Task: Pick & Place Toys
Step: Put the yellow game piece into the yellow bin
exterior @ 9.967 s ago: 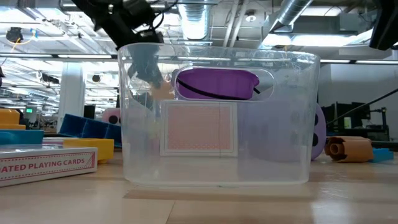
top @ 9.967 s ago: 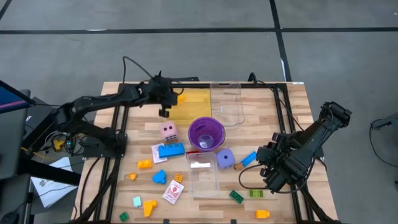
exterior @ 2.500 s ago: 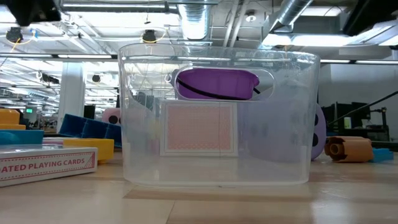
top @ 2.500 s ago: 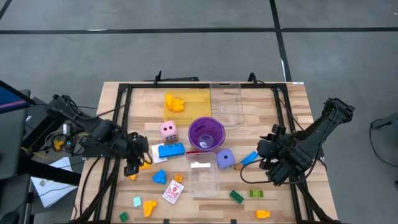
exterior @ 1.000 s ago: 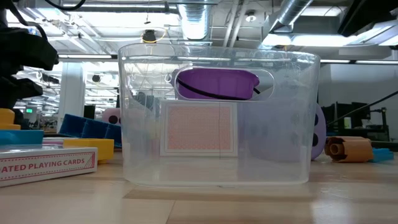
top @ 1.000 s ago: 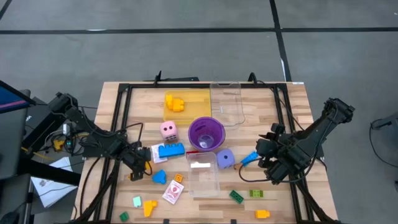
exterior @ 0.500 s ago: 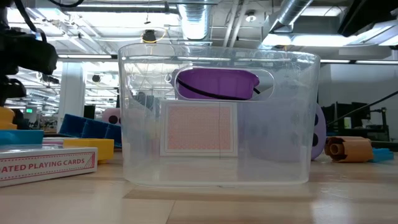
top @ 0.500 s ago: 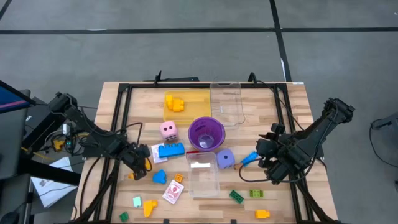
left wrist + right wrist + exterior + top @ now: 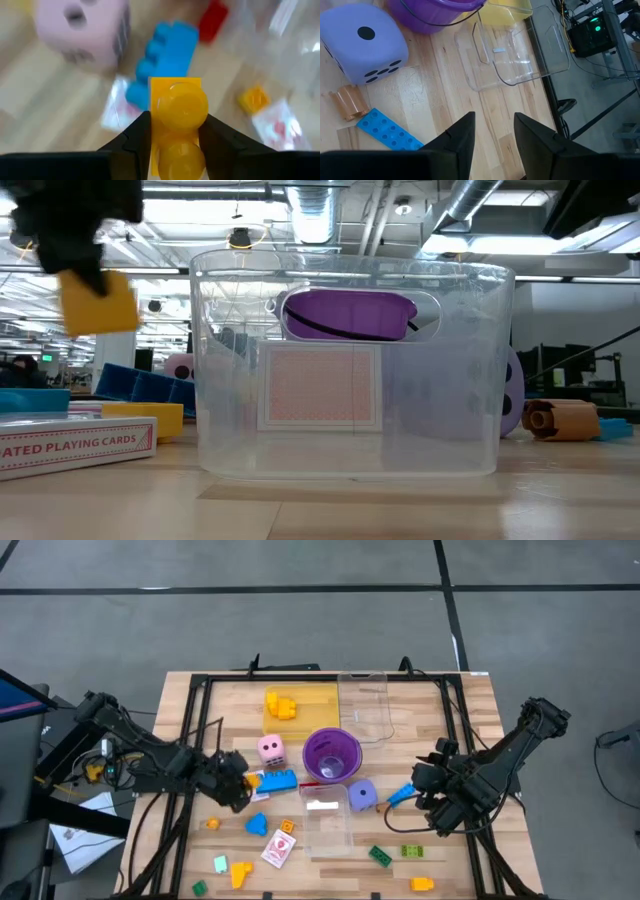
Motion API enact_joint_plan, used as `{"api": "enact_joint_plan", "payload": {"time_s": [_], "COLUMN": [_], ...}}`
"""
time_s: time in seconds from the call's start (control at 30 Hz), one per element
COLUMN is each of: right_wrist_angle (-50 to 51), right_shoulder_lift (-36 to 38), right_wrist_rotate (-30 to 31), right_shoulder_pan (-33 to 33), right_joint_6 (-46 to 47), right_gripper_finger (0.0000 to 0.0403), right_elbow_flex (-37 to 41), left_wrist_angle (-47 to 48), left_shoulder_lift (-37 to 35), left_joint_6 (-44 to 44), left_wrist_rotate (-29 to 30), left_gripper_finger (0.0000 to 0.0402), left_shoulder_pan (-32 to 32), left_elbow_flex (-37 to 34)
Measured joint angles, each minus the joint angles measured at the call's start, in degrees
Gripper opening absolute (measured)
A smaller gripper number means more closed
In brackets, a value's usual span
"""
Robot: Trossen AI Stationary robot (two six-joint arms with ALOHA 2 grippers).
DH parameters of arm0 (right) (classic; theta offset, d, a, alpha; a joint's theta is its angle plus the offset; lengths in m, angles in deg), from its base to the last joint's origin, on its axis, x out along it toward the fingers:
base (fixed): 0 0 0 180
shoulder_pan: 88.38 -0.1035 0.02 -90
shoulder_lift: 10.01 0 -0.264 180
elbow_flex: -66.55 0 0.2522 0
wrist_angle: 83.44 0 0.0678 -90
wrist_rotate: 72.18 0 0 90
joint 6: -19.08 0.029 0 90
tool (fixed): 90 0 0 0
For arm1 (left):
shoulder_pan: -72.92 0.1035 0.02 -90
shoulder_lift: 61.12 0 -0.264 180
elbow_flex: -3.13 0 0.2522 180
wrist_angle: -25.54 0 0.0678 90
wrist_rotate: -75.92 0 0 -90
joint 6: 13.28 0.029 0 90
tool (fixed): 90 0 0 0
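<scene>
Left gripper (image 9: 175, 142): fingers pinching a smooth yellow brick (image 9: 179, 117) with two round studs, held clear of the tabletop (image 9: 420, 700) just beside the blue brick (image 9: 276, 781) and pink die (image 9: 270, 749); arm reaching low from the left edge. Right gripper (image 9: 492, 135): fingers set slightly apart, nothing between them, over bare wood near the blue plate (image 9: 389, 131), purple die (image 9: 361, 41) and clear tray (image 9: 520, 50); arm folded at the right edge. Also on the slatted wood: one translucent purple cup (image 9: 331, 754), one clear bin (image 9: 350, 370), one yellow tray (image 9: 310, 700).
</scene>
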Motion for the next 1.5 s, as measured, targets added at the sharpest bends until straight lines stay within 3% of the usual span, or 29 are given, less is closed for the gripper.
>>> {"api": "enact_joint_plan", "payload": {"time_s": [0.17,0.4,0.5,0.73,1.07,1.5], "right_wrist_angle": [0.0,0.0,0.0,0.0,0.0,0.0], "right_shoulder_lift": [0.0,0.0,0.0,0.0,0.0,0.0], "right_wrist_rotate": [0.0,0.0,0.0,0.0,-0.2,-0.1], "right_shoulder_pan": [0.0,0.0,0.0,-0.3,-0.9,-0.9], "right_joint_6": [-1.3,-1.3,-1.3,-1.5,-3.0,-2.8], "right_gripper_finger": [0.0129,0.0129,0.0129,0.0129,0.0129,0.0129], "right_elbow_flex": [0.0,0.0,0.0,0.0,0.0,0.0], "left_wrist_angle": [-2.1,-17.9,-26.3,-38.3,-37.8,-37.9], "left_shoulder_lift": [0.0,0.9,3.3,13.5,20.5,21.7], "left_joint_6": [6.2,15.9,19.4,15.6,14.2,13.7], "left_wrist_rotate": [6.8,10.1,8.8,-3.5,-6.8,-7.2], "left_gripper_finger": [0.0122,0.0122,0.0122,0.0122,0.0139,0.0135], "left_shoulder_pan": [6.7,22.1,28.7,40.5,51.4,56.5], "left_elbow_flex": [2.7,2.8,2.8,2.8,2.8,2.8]}}
